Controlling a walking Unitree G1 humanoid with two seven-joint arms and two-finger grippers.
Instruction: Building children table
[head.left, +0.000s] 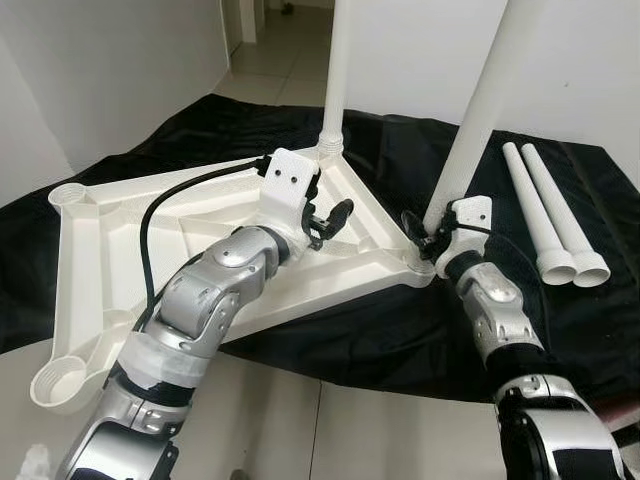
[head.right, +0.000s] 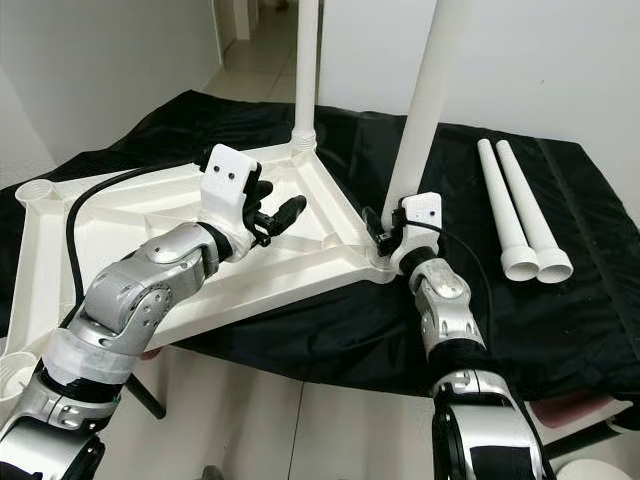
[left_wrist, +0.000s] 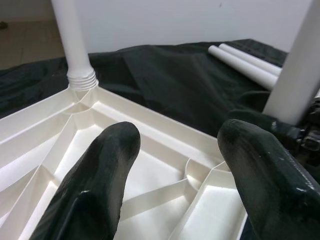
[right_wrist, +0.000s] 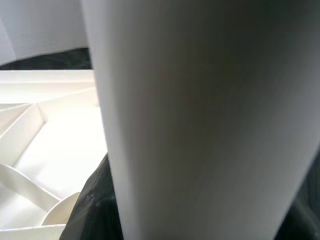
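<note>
- Left eye view: a white plastic tabletop (head.left: 120, 230) lies upside down, ribs up, on a black cloth (head.left: 400, 330) across the middle and left of the frame. One white leg (head.left: 337, 80) stands upright in the far corner socket at top centre. A second leg (head.left: 485, 110) leans slightly at the near right corner. The left gripper (head.left: 325, 218) hovers over the ribbed underside at centre, its black fingers parted and holding nothing. The right gripper (head.left: 428, 240) sits at the base of the second leg at centre right, fingers closed around it. Two spare legs (head.left: 545, 215) lie side by side on the cloth at right, touching each other.
- Right eye view: the same layout, with the tabletop's near edge overhanging the cloth above a pale floor (head.right: 330, 430) at the bottom of the frame. An empty corner socket (head.right: 35, 190) shows at far left.
- Left wrist view: two black fingertips (left_wrist: 107, 170) stand well apart over the white ribs, and the threaded foot of the far leg sits at upper left.
- Right wrist view: the gripped leg runs top to bottom, close to the lens and blurred, with the ribbed tabletop at left.
</note>
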